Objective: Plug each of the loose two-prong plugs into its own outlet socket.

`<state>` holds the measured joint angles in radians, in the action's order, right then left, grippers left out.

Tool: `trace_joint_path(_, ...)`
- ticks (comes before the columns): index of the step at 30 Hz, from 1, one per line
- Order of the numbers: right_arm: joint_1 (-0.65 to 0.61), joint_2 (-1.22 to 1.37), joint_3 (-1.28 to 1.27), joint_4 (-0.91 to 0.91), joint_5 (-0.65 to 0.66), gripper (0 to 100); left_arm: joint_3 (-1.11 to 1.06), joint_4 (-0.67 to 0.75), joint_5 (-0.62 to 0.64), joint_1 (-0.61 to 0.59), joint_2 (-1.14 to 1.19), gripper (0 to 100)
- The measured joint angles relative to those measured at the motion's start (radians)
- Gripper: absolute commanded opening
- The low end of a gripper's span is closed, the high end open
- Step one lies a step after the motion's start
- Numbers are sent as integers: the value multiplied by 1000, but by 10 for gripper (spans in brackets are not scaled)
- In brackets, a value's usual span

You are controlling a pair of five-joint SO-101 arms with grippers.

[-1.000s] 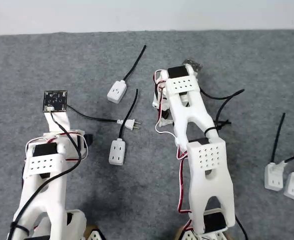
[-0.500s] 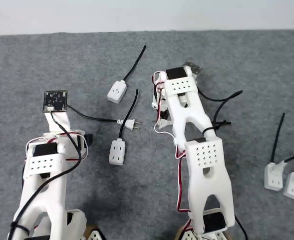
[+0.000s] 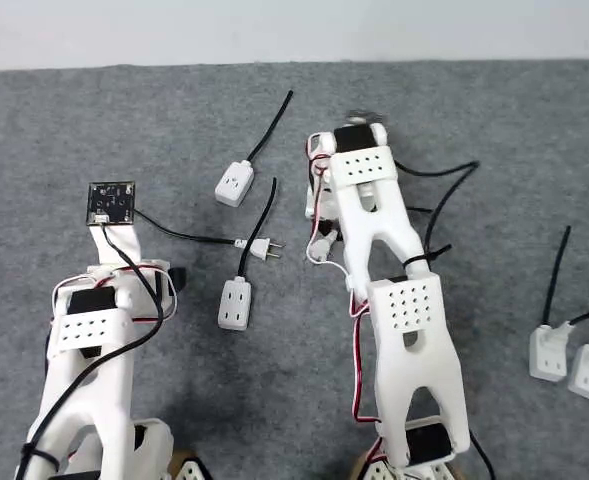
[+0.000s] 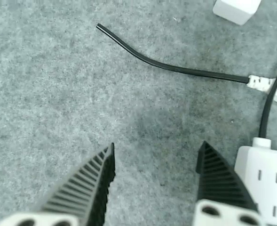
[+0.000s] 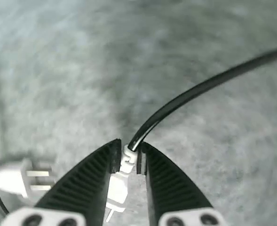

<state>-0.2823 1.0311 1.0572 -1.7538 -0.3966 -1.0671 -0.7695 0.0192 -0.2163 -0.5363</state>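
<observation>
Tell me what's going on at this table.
Two robot arms are set to push plugs into sockets. The right hand is shut on a plug with a black cord. The left hand is open over the mat, beside a socket. A second plug lies loose on the mat near that socket, not yet pushed in.

Speckled grey over the carpet (image 3: pixel 174 100). White for the sockets (image 3: pixel 234 183), the plug (image 3: pixel 262 248) and both arms (image 3: pixel 406 330), black for the cords (image 3: pixel 270 125). Black ribbing on the fingers (image 4: pixel 93 181), red wires (image 3: pixel 358 385) along the arms.
</observation>
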Motion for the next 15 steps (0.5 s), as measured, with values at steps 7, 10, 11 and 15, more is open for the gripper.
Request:
trace_joint_path(7,-25,-44,-60,0,477,8,0,0,0,0,0,265)
trace_joint_path(10,-25,-100,-184,0,615,8,0,0,0,0,0,265)
trace_joint_path(11,-25,-120,-219,0,631,8,0,0,0,0,0,265)
trace_joint_path(15,-25,-199,-262,0,600,8,0,0,0,0,0,265)
